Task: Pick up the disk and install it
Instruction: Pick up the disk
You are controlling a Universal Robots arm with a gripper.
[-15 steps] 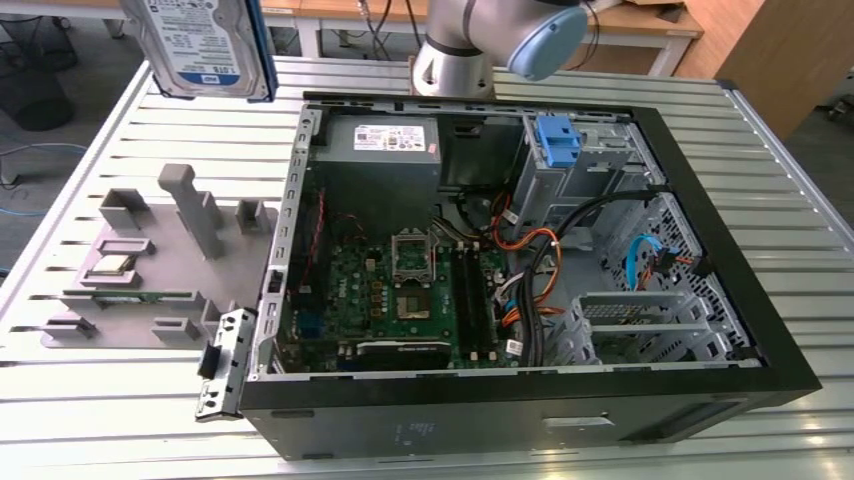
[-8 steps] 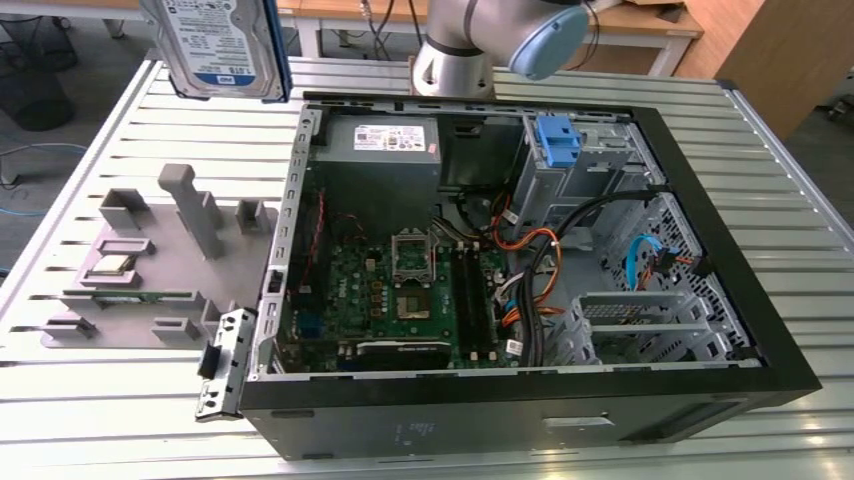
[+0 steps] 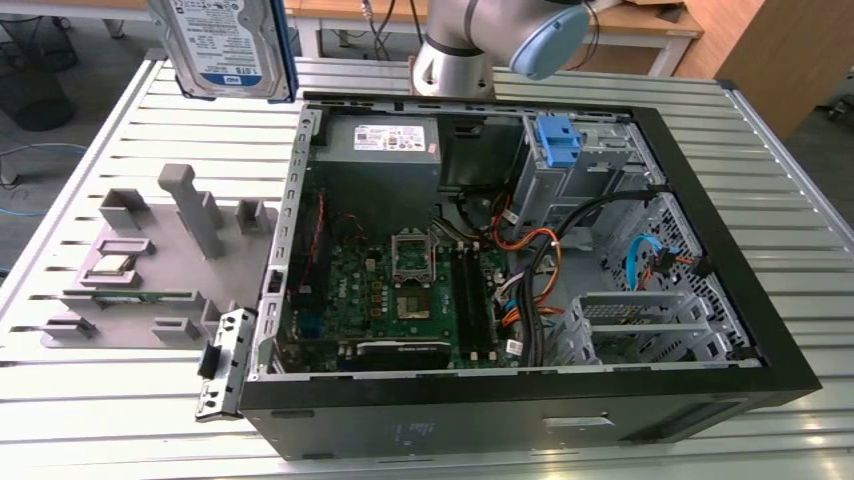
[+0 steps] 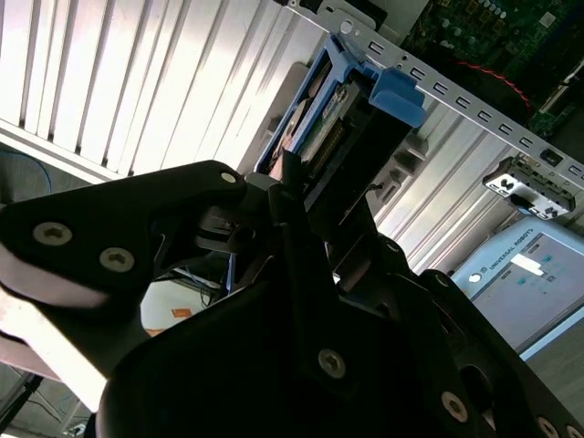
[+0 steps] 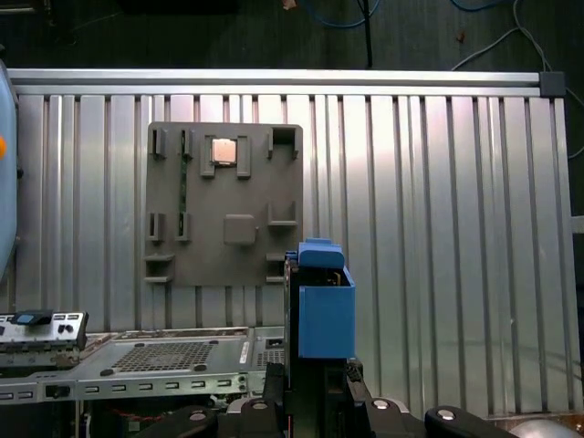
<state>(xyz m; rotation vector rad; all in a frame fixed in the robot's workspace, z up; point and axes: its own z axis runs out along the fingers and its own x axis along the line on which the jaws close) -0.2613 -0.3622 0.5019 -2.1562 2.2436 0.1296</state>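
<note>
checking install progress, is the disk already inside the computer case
No, the disk is held outside the open case, past its corner on the exterior view's left.

Ribbed aluminium bench (image 3: 120,140), its slats catching bright light. Beyond the bench's far edge in the exterior view stand a pale wooden desk (image 3: 641,25) and a wooden cabinet side (image 3: 787,60). Off the far corner at the exterior view's left, a black mesh bin (image 3: 34,95) sits on grey floor (image 3: 16,215).

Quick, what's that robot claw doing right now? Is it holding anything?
Gripper: part open, holding the disk by its edges.
</note>
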